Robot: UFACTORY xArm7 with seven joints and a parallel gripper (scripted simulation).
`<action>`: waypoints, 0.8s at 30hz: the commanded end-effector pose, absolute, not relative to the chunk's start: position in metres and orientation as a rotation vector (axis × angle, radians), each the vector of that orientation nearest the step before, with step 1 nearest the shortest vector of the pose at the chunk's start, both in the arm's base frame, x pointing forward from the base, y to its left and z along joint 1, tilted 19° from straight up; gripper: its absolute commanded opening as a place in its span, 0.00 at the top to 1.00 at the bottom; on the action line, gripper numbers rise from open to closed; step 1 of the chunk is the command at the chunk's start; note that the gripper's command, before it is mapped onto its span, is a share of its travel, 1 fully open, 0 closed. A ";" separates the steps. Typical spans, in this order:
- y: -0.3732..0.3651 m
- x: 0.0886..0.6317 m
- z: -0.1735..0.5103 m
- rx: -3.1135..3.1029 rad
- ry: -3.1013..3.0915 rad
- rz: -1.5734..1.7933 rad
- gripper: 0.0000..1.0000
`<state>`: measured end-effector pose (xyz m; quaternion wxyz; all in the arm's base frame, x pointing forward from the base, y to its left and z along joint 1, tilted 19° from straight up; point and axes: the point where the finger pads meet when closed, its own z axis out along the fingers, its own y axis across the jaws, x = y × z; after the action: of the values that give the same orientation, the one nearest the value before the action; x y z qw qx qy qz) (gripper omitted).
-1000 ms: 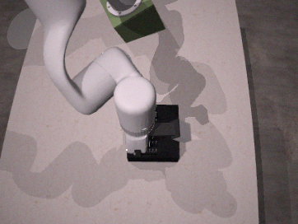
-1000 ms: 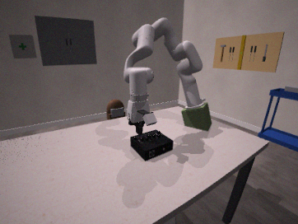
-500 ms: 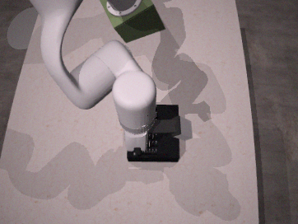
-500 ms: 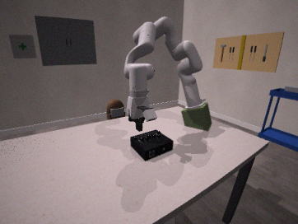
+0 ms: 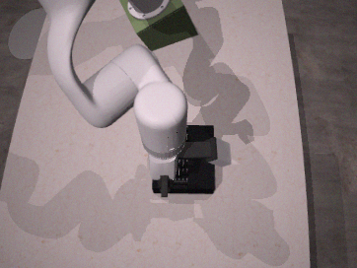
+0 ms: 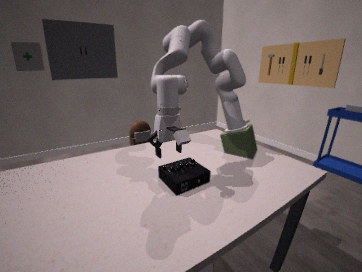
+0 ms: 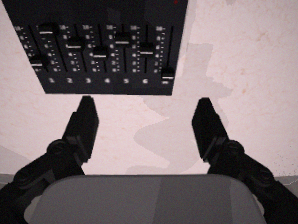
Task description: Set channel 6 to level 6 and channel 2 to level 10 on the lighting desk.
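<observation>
The black lighting desk (image 7: pixel 100 47) stands on its feet on the table and also shows in the exterior view (image 6: pixel 184 176). Its faders have white-lined caps at different heights. The rightmost cap (image 7: pixel 168 76) sits low, near the desk's front edge. My gripper (image 7: pixel 146 109) is open and empty. Its two fingers hang over the bare table just in front of the desk's front edge, touching nothing. In the exterior view the gripper (image 6: pixel 167 148) hovers a little above and behind the desk. In the overhead view my arm hides part of the desk (image 5: pixel 197 167).
My arm's green base block (image 6: pixel 240 141) stands at the far end of the table. A brown round object (image 6: pixel 139 131) stands behind the back edge. A blue cart (image 6: pixel 342 142) stands off the table to the right.
</observation>
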<state>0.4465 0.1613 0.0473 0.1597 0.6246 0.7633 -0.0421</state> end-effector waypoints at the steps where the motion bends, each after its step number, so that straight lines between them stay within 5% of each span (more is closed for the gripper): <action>1: 0.166 0.445 0.061 1.783 2.181 -0.115 0.00; 24: 0.181 0.433 0.117 1.783 2.181 -0.115 0.00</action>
<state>0.4331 0.1795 0.1126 0.1597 0.6246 0.7633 -0.0421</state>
